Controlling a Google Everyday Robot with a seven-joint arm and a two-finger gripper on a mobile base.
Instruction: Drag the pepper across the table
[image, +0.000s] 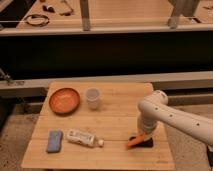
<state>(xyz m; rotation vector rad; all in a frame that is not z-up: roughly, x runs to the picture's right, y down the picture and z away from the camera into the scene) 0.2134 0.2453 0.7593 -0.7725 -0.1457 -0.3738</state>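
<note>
1. An orange bowl sits at the far left of the table, and a clear plastic cup stands upright just to its right.
2. Nearer the front edge, a blue sponge lies at the left, with a white bottle on its side beside it, cap pointing right.
3. The bare boards between the bottle's cap and the pepper hold nothing.
4. The pepper lies near the front right of the table, its tip pointing left toward the bottle.
5. The white arm comes in from the right, bends at a rounded elbow and drops straight down.
6. The gripper is at the table surface, right at the pepper's thick end.
</note>
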